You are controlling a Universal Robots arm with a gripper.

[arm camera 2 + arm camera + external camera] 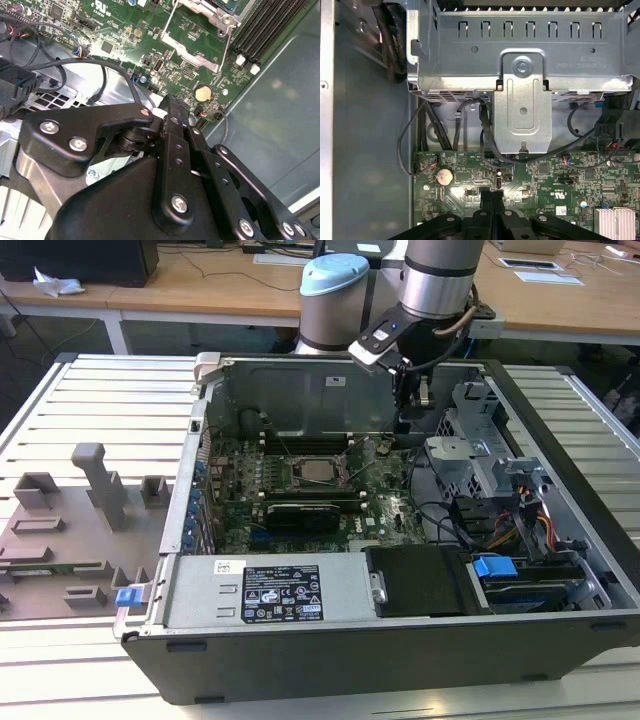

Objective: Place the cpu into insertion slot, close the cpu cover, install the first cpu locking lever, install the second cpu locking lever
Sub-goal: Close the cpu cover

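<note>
In the exterior view the cpu (318, 472) lies with its silvery top up in the insertion slot (296, 478) in the middle of the green motherboard. The cpu cover (192, 59), a silver frame with a window, stands swung open beside the socket rim (215, 12). Thin wire levers (227, 47) stick up unlatched around it. My gripper (418, 400) hangs above the board's corner at the exterior view's right of the socket, well clear of it. Its black fingers (492, 197) are pressed together with nothing between them, as the second wrist view's fingertips (170, 102) also show.
A metal drive cage (522, 75) with black cables (487, 135) stands beside the gripper. The case's side wall (280, 100) and black memory slots (265, 25) border the socket. A coin battery (444, 175) lies under the fingers. The power supply (270, 590) fills the case front.
</note>
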